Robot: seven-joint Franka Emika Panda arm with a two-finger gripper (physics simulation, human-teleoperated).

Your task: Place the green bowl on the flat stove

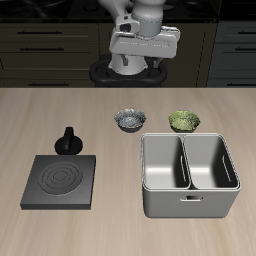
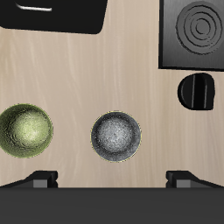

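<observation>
Your counter carries, by size:
- Grey basin, two compartments, near the front edge.
- Stove, flat, knob at its back edge.
- Green bowl, upright behind the basin, well apart from the stove.
- Grey bowl, just beside it.

Your end effector hangs above, released, grasping nothing.

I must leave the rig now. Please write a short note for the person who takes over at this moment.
Hand: raised over the table's back, holding nothing; it is open.
Green bowl: on the table behind the grey basin, beside the grey patterned bowl, untouched.
Flat stove: near the front edge, top bare.
Done: nothing yet.
Left: grasp the green bowl, carry it over, set it on the stove.
</observation>
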